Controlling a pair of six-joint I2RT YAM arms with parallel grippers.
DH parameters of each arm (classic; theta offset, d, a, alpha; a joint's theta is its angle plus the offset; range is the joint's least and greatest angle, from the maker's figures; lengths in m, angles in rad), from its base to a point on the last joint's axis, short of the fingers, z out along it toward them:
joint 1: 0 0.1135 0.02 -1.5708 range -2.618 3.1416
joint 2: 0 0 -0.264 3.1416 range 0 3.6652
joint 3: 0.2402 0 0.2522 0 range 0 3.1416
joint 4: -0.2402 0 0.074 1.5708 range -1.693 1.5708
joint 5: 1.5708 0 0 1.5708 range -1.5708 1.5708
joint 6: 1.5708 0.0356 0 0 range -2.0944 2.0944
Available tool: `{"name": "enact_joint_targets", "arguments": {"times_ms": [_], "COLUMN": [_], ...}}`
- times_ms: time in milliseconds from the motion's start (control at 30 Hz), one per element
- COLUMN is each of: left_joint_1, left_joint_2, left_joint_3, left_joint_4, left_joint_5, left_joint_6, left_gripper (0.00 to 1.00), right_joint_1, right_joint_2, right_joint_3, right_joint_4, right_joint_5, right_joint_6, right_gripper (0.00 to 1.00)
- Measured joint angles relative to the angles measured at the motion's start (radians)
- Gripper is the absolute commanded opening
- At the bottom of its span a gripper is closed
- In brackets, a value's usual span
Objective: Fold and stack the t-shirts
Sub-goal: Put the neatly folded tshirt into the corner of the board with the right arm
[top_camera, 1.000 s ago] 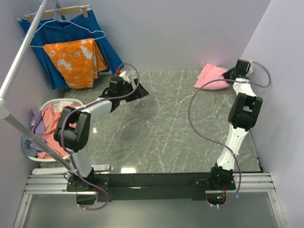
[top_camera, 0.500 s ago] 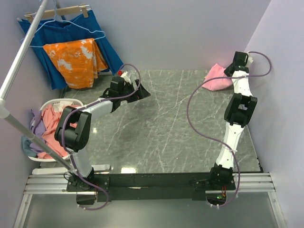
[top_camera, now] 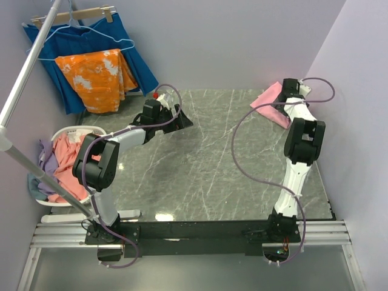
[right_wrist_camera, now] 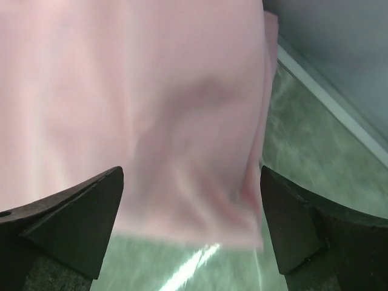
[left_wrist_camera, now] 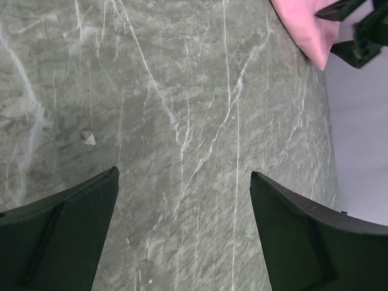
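Note:
A folded light pink t-shirt (top_camera: 267, 100) lies at the table's back right corner. It fills most of the right wrist view (right_wrist_camera: 151, 91). My right gripper (top_camera: 280, 99) hovers just above it, open, with the shirt's near edge between the spread fingers (right_wrist_camera: 191, 173) and nothing gripped. My left gripper (top_camera: 183, 117) is open over bare marble at the back left (left_wrist_camera: 184, 173). Its camera sees the pink t-shirt (left_wrist_camera: 303, 24) far off. More t-shirts, salmon-pink (top_camera: 63, 160) and lilac (top_camera: 44, 151), are heaped in a white basket (top_camera: 76, 130) at the left.
An orange blotched cloth (top_camera: 97, 76) and a dark blue pleated cloth (top_camera: 130, 54) hang on a rack at the back left. A slanting metal pole (top_camera: 24, 79) crosses the left edge. Walls close the table's back and right sides.
My right gripper has opened and let go of the pink t-shirt. Its wrist swung left over the shirt, which now lies flatter. The left arm has barely moved.

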Motion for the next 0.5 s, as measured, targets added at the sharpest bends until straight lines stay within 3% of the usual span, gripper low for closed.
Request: {"name": "enact_joint_targets", "arguments": {"times_ms": [100,300,500], "left_joint_1": [0.0,-0.001,-0.002], "left_joint_2": [0.0,0.0,-0.007], "left_joint_3": [0.0,0.0,-0.009], "left_joint_4": [0.0,0.0,-0.001], "left_joint_5": [0.0,0.0,-0.001], "left_joint_6": [0.003,0.003,0.004], "left_gripper": [0.94,0.94,0.94], "right_joint_1": [0.056,0.156,0.127], "right_joint_2": [-0.121,-0.289,-0.199], "right_joint_3": [-0.08,-0.09,0.0], "right_joint_4": [0.013,0.093,0.098], "right_joint_5": [0.071,0.154,-0.006], "right_joint_6": [-0.021,-0.046,-0.053], "right_gripper": [1.0,1.0,1.0]}}
